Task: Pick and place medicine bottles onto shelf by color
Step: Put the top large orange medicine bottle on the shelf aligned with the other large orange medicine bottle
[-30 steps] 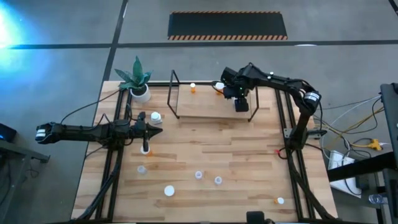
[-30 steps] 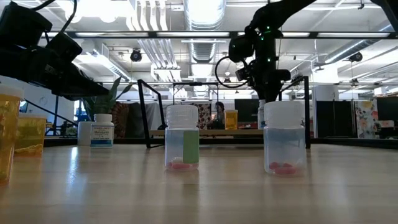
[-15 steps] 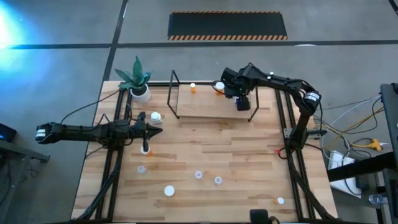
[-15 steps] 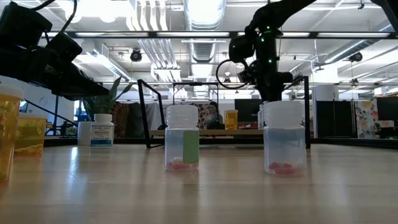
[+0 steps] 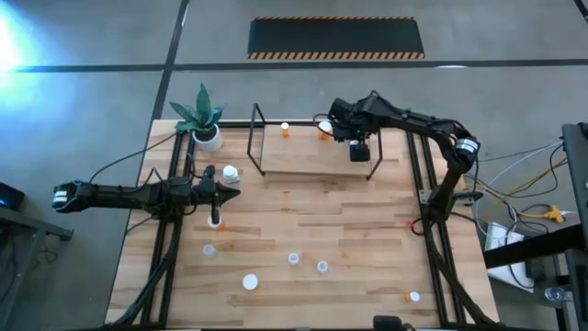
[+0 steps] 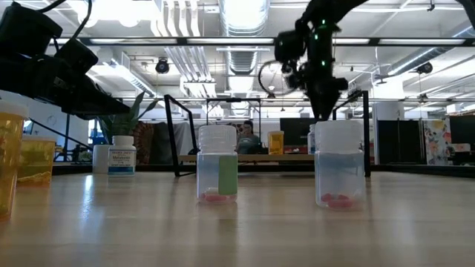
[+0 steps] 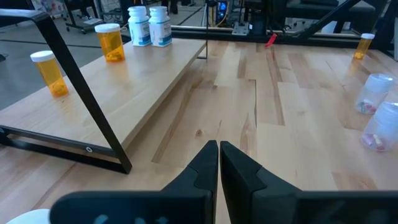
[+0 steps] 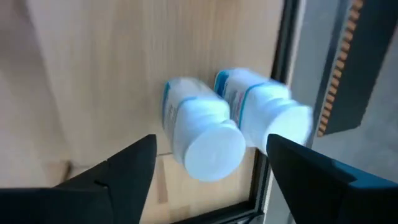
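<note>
The shelf [image 5: 312, 154] stands at the table's far side. Two white medicine bottles [image 8: 205, 140] [image 8: 264, 115] stand side by side at its right end, by the black rail. My right gripper [image 8: 210, 140] hangs open above them, pointing steeply down, holding neither; it also shows from above [image 5: 359, 153]. Two orange bottles [image 5: 285, 131] [image 5: 323, 131] stand along the shelf's far edge. My left gripper [image 7: 219, 148] is shut and idle at the table's left [image 5: 230, 190].
A potted plant [image 5: 204, 119] stands at the far left corner. A white bottle [image 5: 230, 172] and an orange one [image 5: 215, 221] stand beside the left gripper. Clear bottles [image 5: 294, 258] [image 5: 322, 267] [image 5: 209, 249] and two orange ones [image 5: 413, 296] dot the near half.
My right gripper has risen a little above the shelf's right end and tipped slightly. The white bottles stay standing on the shelf below it.
</note>
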